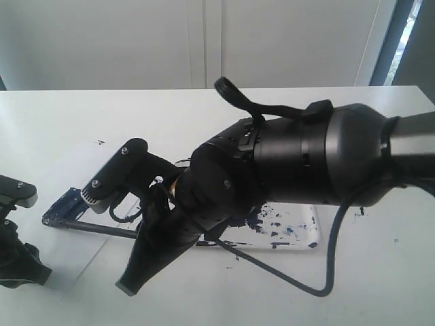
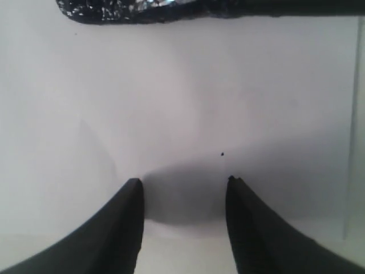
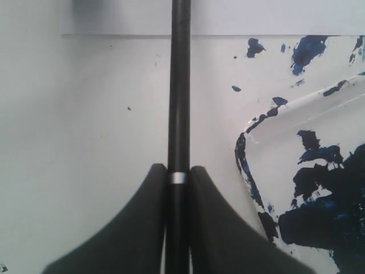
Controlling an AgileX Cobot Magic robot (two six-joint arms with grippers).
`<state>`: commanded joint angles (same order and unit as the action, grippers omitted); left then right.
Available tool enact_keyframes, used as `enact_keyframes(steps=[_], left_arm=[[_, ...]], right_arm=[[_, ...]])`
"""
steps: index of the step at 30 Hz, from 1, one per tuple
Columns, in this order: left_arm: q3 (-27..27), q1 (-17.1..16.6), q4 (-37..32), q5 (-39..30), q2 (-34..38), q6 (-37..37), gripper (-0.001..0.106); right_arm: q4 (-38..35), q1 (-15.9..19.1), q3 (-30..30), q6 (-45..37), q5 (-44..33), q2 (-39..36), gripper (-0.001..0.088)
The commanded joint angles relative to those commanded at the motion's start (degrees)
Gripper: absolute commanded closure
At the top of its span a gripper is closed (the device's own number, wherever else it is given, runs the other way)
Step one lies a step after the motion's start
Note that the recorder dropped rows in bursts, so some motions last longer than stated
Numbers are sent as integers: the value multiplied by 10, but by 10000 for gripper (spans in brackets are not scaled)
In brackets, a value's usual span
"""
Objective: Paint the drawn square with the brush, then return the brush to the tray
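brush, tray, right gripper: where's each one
brush [image 3: 179, 85]: right wrist view, on its black shaft
tray [image 3: 242, 137]: right wrist view, on its rounded corner rim
right gripper [image 3: 178, 171]: right wrist view, midway between fingertips

- The right arm [image 1: 292, 159] hides most of the tray [image 1: 306, 224] and the middle of the brush [image 1: 102, 229].
- Both brush ends run off the right wrist view.
- A dark speckled strip [image 2: 171, 8] at the left wrist view's edge is unidentifiable.
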<state>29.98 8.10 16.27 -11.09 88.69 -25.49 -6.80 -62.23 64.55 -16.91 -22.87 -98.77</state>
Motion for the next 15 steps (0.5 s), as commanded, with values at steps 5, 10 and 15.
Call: enact_keyframes(steps=[5, 10, 15], left_arm=[[0, 0, 0, 0, 0, 0, 543], [0, 0, 0, 0, 0, 0, 543], [0, 0, 0, 0, 0, 0, 543]], right_arm=[[2, 0, 0, 0, 8, 16, 868], [5, 0, 0, 0, -6, 19, 868], [23, 0, 0, 2, -30, 6, 868]])
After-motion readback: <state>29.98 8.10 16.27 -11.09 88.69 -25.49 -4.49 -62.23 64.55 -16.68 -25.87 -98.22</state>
